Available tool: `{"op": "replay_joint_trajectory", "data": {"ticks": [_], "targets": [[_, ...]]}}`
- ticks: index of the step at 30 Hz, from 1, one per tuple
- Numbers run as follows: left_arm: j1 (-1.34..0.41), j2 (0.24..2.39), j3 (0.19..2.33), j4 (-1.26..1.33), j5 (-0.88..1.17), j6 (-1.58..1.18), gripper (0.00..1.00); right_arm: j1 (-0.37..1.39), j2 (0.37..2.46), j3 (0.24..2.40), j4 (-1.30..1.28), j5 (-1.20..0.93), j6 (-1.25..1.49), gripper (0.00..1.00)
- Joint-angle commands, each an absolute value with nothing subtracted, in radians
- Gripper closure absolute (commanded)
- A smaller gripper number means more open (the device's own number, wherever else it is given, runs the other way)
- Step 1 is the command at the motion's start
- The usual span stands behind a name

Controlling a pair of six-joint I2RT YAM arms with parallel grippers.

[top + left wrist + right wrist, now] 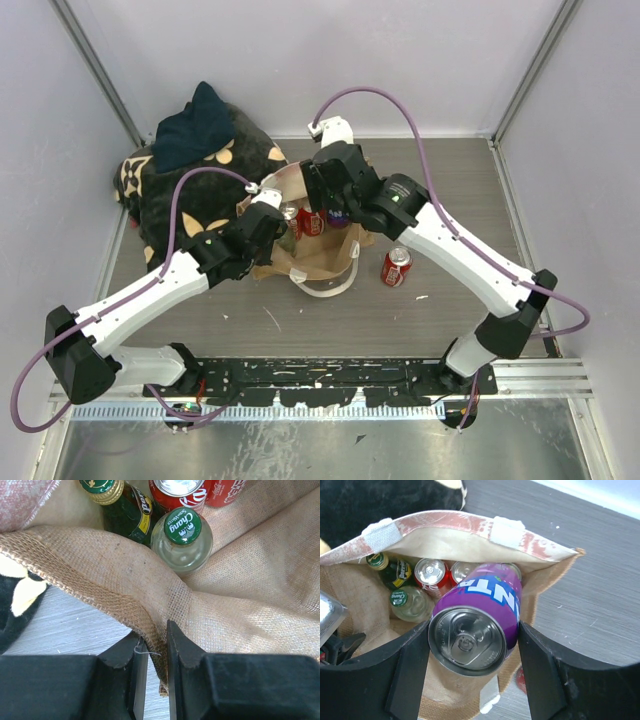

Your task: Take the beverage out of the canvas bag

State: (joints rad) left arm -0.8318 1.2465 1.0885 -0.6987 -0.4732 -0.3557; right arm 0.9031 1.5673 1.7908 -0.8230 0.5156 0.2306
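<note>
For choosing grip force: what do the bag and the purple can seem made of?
Canvas bag: coarse woven fabric, likely jute or burlap, matte; the open weave shows. Purple can: probably aluminium, glossy printed wall; bare shiny lid with pull tab.

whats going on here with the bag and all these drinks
The left claw pinches the rim of the canvas bag, apparently to keep it open. The right claw is shut on a purple can at the bag's mouth. One red can stands on the table beside the bag. A green-capped bottle and more red cans are inside.
</note>
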Motion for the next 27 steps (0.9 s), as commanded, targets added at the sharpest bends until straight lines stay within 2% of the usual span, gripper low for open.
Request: {"op": "replay_joint_trajectory", "data": {"ticks": [1,11,17,22,27], "targets": [[-0.831,1.233,1.107,-0.696,-0.482,-0.341,0.74,0.905,1.444,1.86,-0.745,0.655,0.201,0.99],[-0.831,1.237,1.113,-0.697,-0.486,-0.335,0.74,0.904,1.274,1.747,-0.606,0.951,0.15,1.0],[-0.831,1.245,1.121,-0.696,-0.484,-0.319,0.74,0.9,1.239,1.704,-0.584,1.045,0.15,1.0],[-0.833,1.256,1.129,-0.693,-0.476,-0.31,0.74,0.846,1.226,1.646,-0.581,1.031,0.181,1.0],[-0.832,1.261,1.131,-0.687,-0.473,-0.31,0.73,0.624,1.201,1.515,-0.55,0.81,0.266,1.0]]}}
